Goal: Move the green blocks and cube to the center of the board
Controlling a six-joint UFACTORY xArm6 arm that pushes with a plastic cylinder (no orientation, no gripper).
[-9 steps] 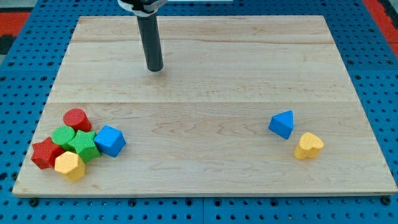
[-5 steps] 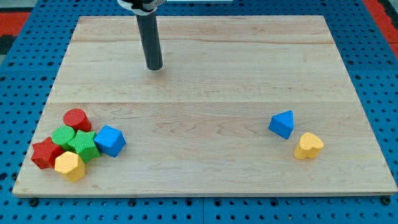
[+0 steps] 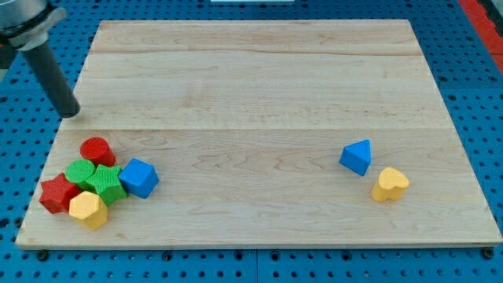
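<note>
A cluster of blocks sits at the board's lower left. A green star block [image 3: 105, 183] lies beside a green round block [image 3: 79, 171]. A blue cube [image 3: 140, 178] touches the star's right side. A red cylinder [image 3: 97, 149] is above them, a red star block [image 3: 57, 194] at the left, a yellow hexagonal block [image 3: 87, 210] at the bottom. My tip [image 3: 70, 114] stands at the board's left edge, above the red cylinder and apart from it.
A blue triangular block [image 3: 356, 156] and a yellow heart block [image 3: 390, 185] lie at the lower right. The wooden board [image 3: 259, 86] rests on a blue pegboard. Its left edge is right beside my tip.
My tip has moved from the upper middle of the board to the left edge and down, nearer the cluster. No block has moved.
</note>
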